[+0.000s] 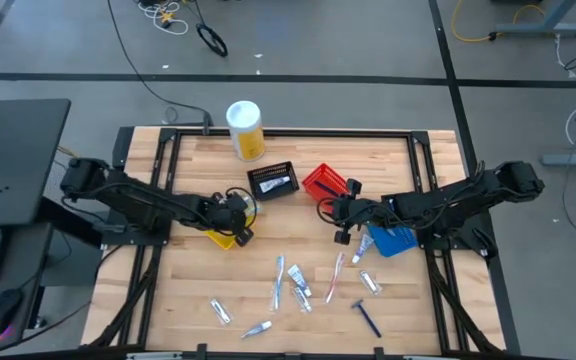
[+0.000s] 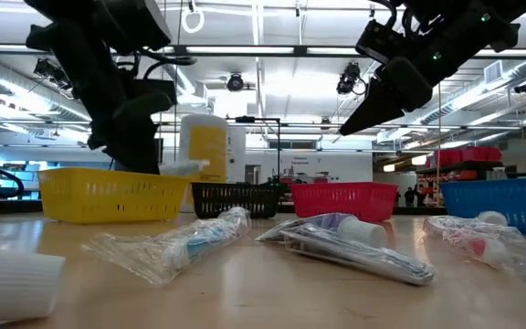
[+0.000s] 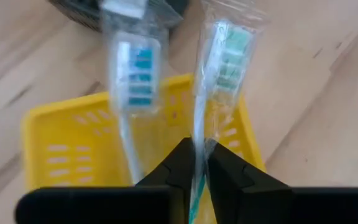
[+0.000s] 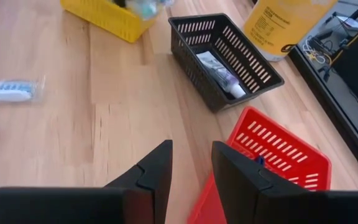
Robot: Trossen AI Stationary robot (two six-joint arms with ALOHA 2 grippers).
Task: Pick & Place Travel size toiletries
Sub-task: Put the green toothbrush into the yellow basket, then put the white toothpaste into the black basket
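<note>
A wrapped toothbrush with a green head hangs over the yellow basket — the left gripper has its fingers just opening at the wrapper. A 2nd toothbrush, blue-headed, stands just beside it above the same basket. Past the yellow basket sits the black basket holding a tube. The right gripper hovers by the red basket, fingers apart — nothing between them.
</note>
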